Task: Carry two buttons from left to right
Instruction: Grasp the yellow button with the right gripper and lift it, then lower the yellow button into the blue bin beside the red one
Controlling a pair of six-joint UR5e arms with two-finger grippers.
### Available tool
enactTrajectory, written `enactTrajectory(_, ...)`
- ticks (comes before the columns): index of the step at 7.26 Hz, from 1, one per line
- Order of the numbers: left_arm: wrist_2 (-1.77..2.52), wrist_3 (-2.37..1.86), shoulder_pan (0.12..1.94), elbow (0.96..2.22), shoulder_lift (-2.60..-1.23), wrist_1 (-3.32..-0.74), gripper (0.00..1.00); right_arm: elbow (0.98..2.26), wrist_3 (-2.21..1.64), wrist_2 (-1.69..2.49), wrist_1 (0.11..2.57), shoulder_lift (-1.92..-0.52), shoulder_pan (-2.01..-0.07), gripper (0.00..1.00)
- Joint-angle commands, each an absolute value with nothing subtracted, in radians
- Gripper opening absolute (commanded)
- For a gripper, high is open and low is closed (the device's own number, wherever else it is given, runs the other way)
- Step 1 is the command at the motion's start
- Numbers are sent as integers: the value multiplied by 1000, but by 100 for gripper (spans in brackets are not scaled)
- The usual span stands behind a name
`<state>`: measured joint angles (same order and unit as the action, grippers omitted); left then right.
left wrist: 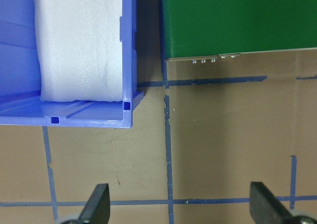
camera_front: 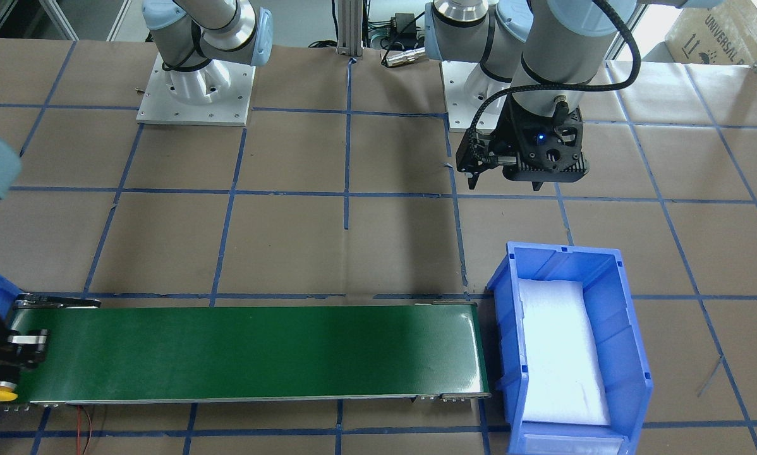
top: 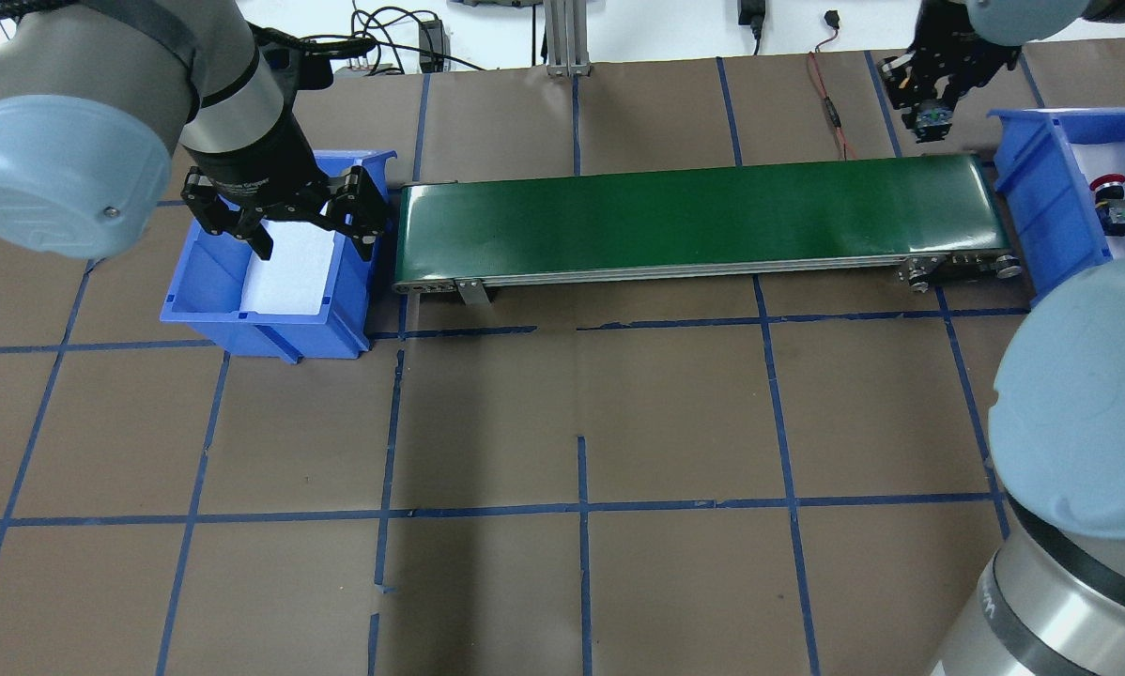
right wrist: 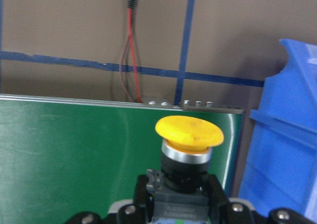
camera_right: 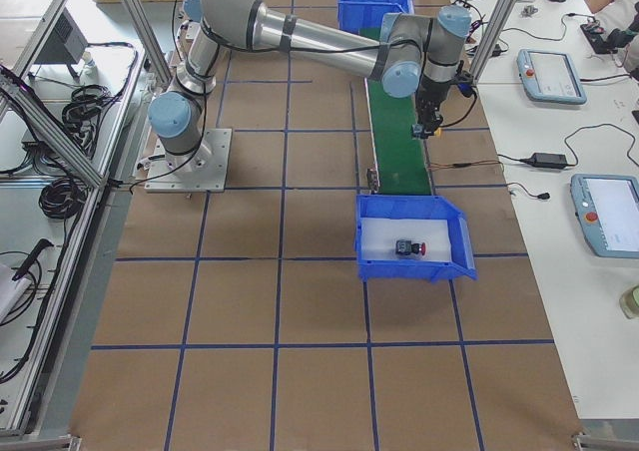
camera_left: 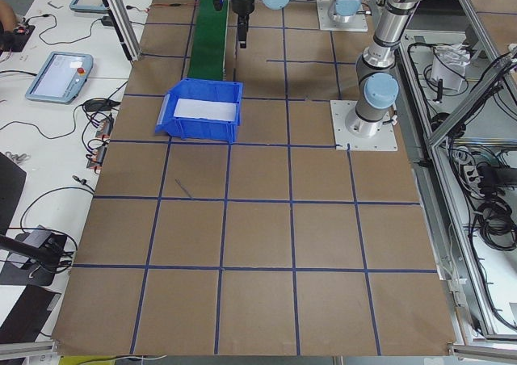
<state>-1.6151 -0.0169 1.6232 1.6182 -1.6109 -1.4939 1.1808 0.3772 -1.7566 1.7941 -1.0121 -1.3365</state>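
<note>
**Holding State and Part Locations**

The right gripper is clamped on the black-grey block body of the yellow button. The yellow cap and metallic collar stand clear beyond the fingertips. The end of the green conveyor belt lies beneath and ahead of these fingers. The wall of the right blue bin stands just to one side of them.

The red button lies on the white liner inside the right blue bin. It is well apart from the right fingers and nothing grips it.

The left gripper is released. Its fingers are spread wide and only the taped brown table surface shows between them. The left blue bin, with its white foam liner, lies ahead of the fingers, offset toward one of them. The other end of the conveyor belt lies ahead of the opposite finger, just beside that bin.
</note>
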Motion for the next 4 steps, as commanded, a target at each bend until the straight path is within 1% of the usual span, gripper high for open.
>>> enactTrajectory(1,-1615,-17,1624,1618,-1611,-1496,100,1166,563,-1747,1856,-1012,-1186,14)
enactTrajectory(2,-1615,-17,1623,1620,-1609,-1494,100,1169,590,-1746,1842,-1009,-1131,13)
enactTrajectory(4,-1615,-17,1624,1620,-1608,-1494,100,1183,642,-1685,1853,-985,-1024,14)
